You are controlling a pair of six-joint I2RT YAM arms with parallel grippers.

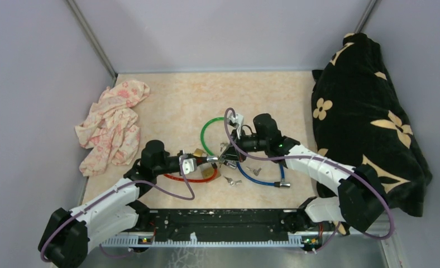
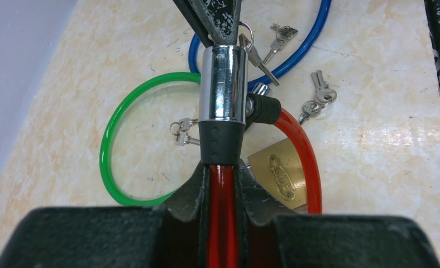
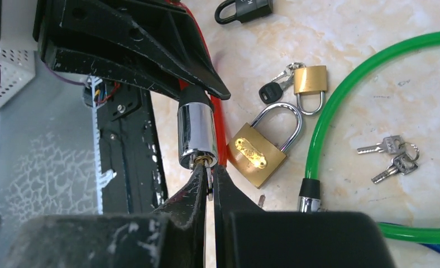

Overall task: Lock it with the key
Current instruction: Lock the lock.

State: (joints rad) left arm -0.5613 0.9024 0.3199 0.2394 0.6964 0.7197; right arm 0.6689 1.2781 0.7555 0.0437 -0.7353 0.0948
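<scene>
Right end effector (image 3: 209, 169) pinching key (image 3: 209, 184) at cable lock (image 3: 196, 131), padlock (image 3: 257, 155) beside

Spare locks, keys and fabrics on the counter (image 1: 173, 95)
Seen from above, a pink floral cloth (image 1: 113, 127) lies at 9 o'clock and a black flowered cushion (image 1: 368, 123) at 3 o'clock. Mid-counter sits a green cable loop (image 2: 107, 146) ringing a key pair (image 3: 393, 156), with a blue cable (image 2: 314, 34) at its 5 o'clock. A large brass padlock (image 3: 257, 153), a small brass padlock (image 3: 310, 80) and a black padlock (image 3: 245, 8) lie nearby.

You're looking at a robot lab cell: plain grey panels (image 1: 218, 33) wall in the marbled table (image 1: 173, 95) on three sides, with a black mounting rail (image 1: 223, 220) along its near edge.
</scene>
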